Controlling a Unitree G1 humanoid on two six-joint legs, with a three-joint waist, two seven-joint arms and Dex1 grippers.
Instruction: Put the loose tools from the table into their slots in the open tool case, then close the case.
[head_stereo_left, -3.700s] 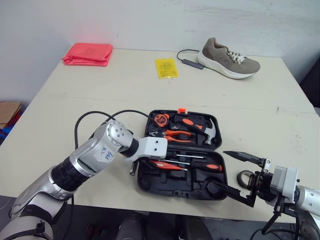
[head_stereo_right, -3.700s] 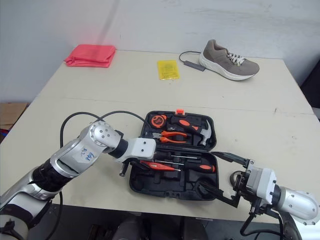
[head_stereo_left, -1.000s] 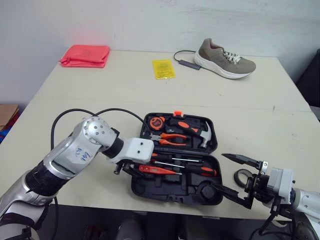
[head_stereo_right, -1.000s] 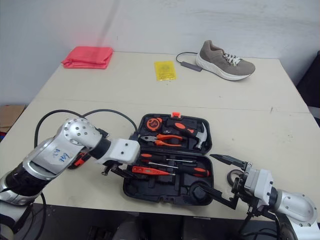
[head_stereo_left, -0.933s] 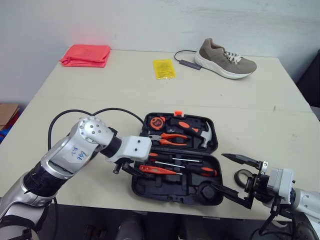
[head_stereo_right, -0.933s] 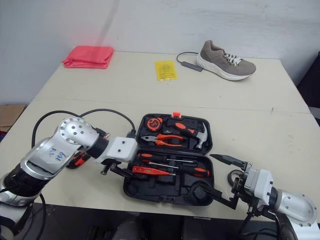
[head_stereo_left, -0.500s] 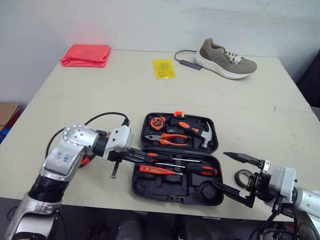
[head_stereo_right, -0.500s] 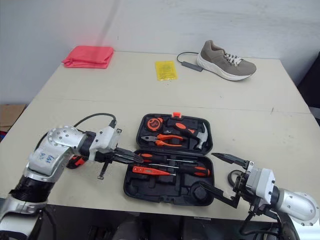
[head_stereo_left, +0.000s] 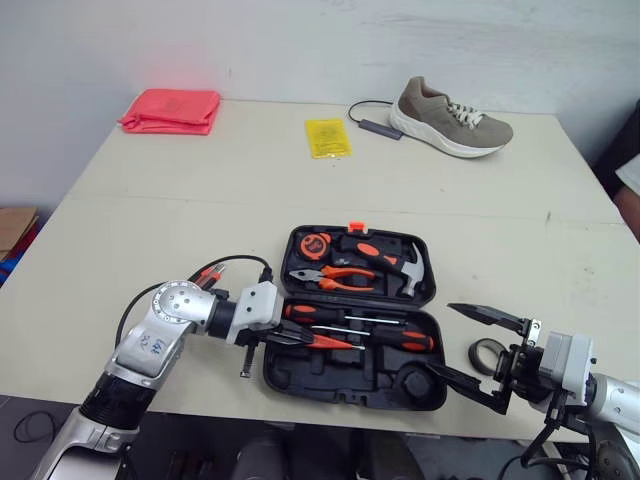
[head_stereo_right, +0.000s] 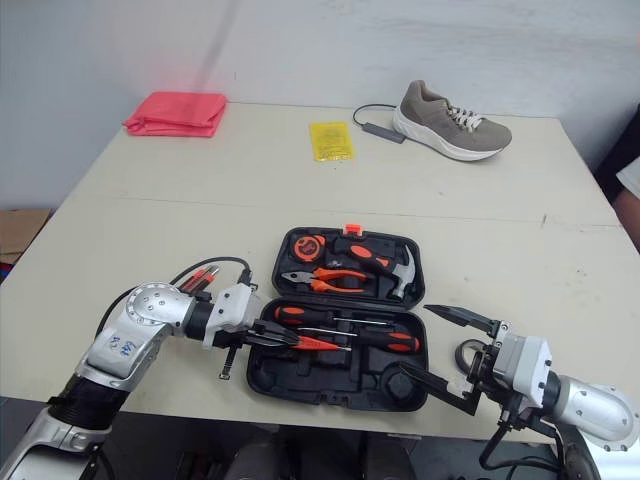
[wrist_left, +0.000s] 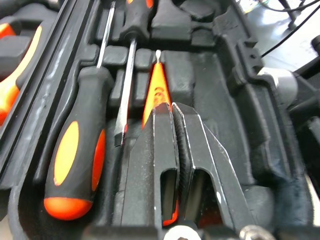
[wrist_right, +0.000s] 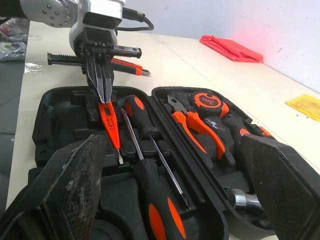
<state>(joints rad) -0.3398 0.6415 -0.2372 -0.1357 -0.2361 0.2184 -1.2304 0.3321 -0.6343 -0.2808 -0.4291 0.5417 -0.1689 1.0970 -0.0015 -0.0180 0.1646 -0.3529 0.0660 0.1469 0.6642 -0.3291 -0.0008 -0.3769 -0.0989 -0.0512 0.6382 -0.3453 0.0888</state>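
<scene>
And down it comes: the left arm has dropped low over the table, and the left gripper (wrist_left: 169, 107) has brought the orange tester (wrist_right: 109, 125) flat into the front half of the tool case (head_stereo_left: 272, 370), right beside the screwdriver (wrist_left: 75, 150). Its jaws are pressed together, pinching the tester's handle by the look of it, so no release yet. The right gripper (head_stereo_left: 440, 338) hasn't budged, jaws spread wide at the case's near right corner. One slot nearly filled, I'd say; a tape roll (head_stereo_left: 487, 352) and a red-handled tool (head_stereo_left: 207, 273) wait on the table, lid open
</scene>
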